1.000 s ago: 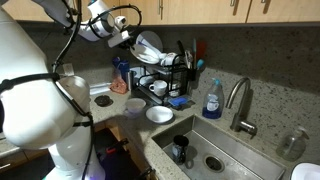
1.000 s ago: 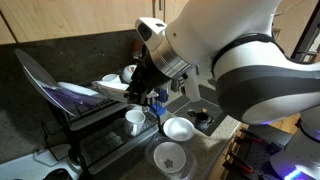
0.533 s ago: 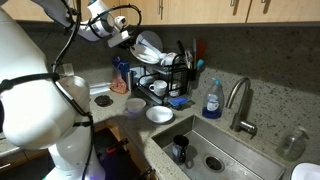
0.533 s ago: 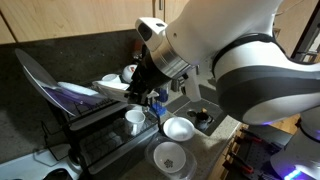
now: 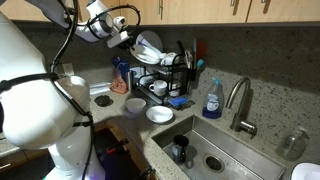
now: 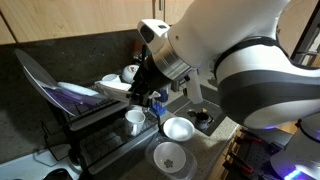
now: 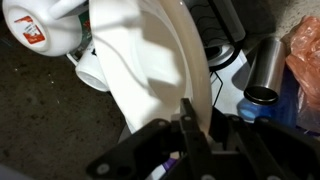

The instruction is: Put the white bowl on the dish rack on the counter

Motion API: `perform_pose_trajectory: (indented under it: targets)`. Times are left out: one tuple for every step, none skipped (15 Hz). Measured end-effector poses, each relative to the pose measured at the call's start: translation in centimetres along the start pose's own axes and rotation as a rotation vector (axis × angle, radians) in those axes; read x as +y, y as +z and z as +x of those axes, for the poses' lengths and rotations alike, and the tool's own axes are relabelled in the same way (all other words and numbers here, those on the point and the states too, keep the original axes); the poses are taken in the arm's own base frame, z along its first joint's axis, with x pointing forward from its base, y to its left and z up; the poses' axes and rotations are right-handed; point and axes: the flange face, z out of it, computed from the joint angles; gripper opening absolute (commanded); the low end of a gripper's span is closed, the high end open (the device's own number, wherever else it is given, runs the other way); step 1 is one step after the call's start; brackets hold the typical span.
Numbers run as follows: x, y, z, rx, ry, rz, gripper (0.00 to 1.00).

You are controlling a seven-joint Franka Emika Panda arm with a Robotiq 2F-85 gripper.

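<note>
While clamping rim of round white bowl [image 7: 150, 70] with black two-finger gripper [image 7: 192, 125], holds it tilted on edge at top tier of black wire dish rack [image 5: 172, 80]. Has it at 12 o'clock from shallow white dish [image 5: 160, 113] on speckled grey-brown stone counter [image 5: 268, 115].

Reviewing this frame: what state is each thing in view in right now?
white bowl: held by its rim, tilted.
gripper: shut on the white bowl.
dish rack: upright on the counter, holding dishes.
blue soap bottle: upright on the counter.
white dish: right side up on the counter.
</note>
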Motion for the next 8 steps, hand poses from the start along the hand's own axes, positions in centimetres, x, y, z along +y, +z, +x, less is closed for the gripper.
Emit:
perform_pose_trajectory:
  targets:
    - [-0.04,-0.03,-0.07,-0.001,0.003,-0.003,0.04]
    - [-0.08,-0.07,-0.13,-0.002,0.006,-0.005,0.04]
    - [-0.12,-0.1,-0.19,-0.004,0.008,-0.008,0.04]
    - [-0.17,-0.13,-0.24,-0.007,0.009,-0.01,0.04]
    - [-0.21,-0.14,-0.31,-0.011,0.01,-0.012,0.04]
    - [-0.24,-0.16,-0.37,-0.015,0.012,-0.015,0.04]
    - [-0.25,-0.18,-0.4,-0.019,0.013,-0.017,0.04]
    - [-0.27,-0.2,-0.43,-0.022,0.014,-0.019,0.04]
